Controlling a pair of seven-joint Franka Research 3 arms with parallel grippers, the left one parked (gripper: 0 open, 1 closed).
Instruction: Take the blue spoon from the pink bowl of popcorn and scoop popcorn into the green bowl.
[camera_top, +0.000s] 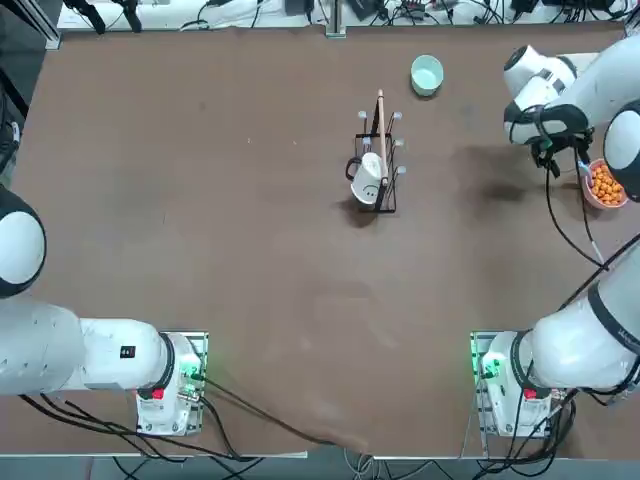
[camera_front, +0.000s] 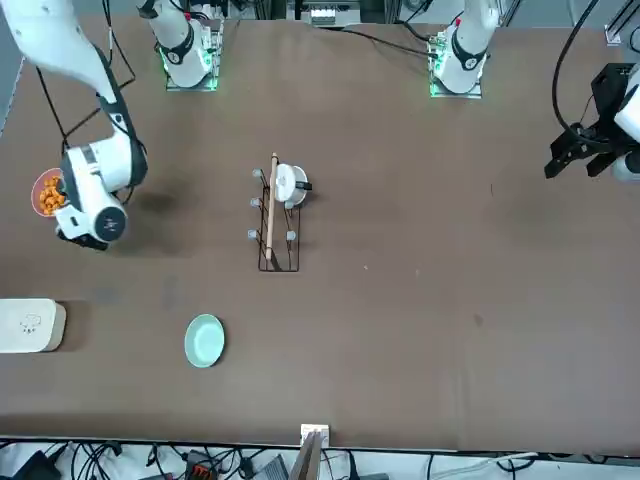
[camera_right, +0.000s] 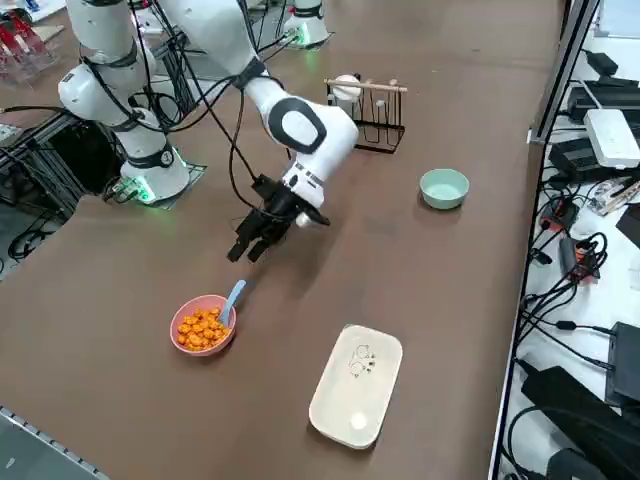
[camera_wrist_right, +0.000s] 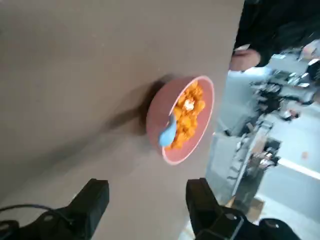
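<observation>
Cream rounded-square box (camera_right: 357, 385) sits closest to where I stand at the right side, flat on the brown table (camera_right: 450, 280). Right arm reaches out over the table; its pincer (camera_right: 255, 234) hangs in the air with both fingers spread apart, nothing between them.

Pink bowl (camera_right: 203, 325) rests near the table's right edge, just beyond the box's corner. Pincer is near it but apart, raised and off to the side toward the table's middle, tips angled down toward the bowl. From the wrist, the bowl (camera_wrist_right: 181, 120) shows between and ahead of the two dark fingers (camera_wrist_right: 91, 200), not touched.

Green bowl (camera_right: 444, 188) stands well apart from the pink one, on the far side of the table past a black wire rack (camera_right: 372, 117) holding a white cup.

Popcorn (camera_right: 202, 329) heaped orange inside the pink bowl. Blue spoon (camera_right: 232, 300) lies in it, handle leaning on the rim on the pincer's side, bowl end in the popcorn.
</observation>
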